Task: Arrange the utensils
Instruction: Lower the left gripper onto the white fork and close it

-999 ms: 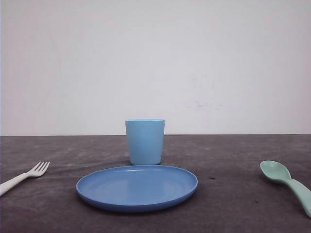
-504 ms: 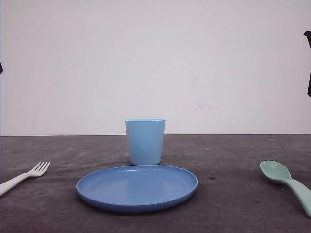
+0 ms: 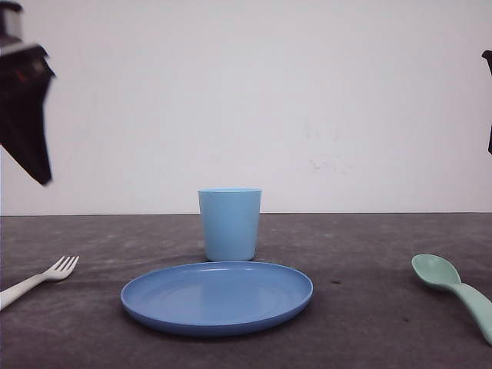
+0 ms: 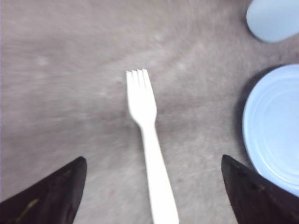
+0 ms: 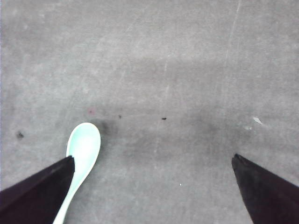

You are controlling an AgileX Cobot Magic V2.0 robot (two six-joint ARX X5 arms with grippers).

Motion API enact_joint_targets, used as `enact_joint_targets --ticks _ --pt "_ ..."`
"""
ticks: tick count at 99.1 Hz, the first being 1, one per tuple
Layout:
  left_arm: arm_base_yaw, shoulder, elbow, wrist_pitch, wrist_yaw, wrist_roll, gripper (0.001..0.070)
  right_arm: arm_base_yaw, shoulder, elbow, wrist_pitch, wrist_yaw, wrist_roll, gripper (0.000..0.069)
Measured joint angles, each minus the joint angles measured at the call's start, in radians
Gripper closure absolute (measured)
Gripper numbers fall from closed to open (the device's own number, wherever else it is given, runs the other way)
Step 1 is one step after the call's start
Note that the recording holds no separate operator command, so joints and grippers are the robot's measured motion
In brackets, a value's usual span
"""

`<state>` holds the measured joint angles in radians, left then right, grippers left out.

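The white fork (image 3: 38,278) lies on the dark table at the front left, tines pointing toward the back. My left gripper (image 4: 153,158) hangs open high above it; the fork (image 4: 147,135) lies between the spread fingers, untouched. In the front view a dark left finger (image 3: 29,115) shows at the upper left. The mint-green spoon (image 3: 453,288) lies at the front right. My right gripper (image 5: 153,157) is open above the table, with the spoon (image 5: 83,149) beside one finger. A sliver of the right gripper (image 3: 489,100) shows at the right edge.
A blue round plate (image 3: 217,296) sits at the front centre with a light blue cup (image 3: 229,224) upright just behind it. In the left wrist view the plate (image 4: 275,130) and cup (image 4: 275,18) lie to one side of the fork. A white wall stands behind the table.
The left gripper has come into the front view at the upper left. The right gripper's edge appeared earlier and has hardly shifted. Fork, spoon, plate and cup have not moved.
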<state>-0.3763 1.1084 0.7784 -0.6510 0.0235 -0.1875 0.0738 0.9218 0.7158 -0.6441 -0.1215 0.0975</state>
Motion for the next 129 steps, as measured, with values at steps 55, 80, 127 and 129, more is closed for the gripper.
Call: enact_joint_targets --ticks 55,80,127,129 --pt "-0.024 0.319 0.000 0.131 -0.002 -0.039 0.0161 0.000 0.000 0.000 -0.010 0.000 -0.001 0.0011" --pt "-0.028 0.348 0.001 0.158 -0.037 -0.061 0.0196 0.000 0.000 0.000 -0.011 0.000 -0.001 0.0011" --pt "-0.040 0.353 0.001 0.154 -0.085 -0.065 0.0640 0.000 0.000 0.000 -0.011 0.001 -0.001 0.0011" --pt "-0.041 0.353 0.001 0.154 -0.085 -0.065 0.0642 0.000 0.000 0.000 -0.011 0.000 -0.001 0.0011"
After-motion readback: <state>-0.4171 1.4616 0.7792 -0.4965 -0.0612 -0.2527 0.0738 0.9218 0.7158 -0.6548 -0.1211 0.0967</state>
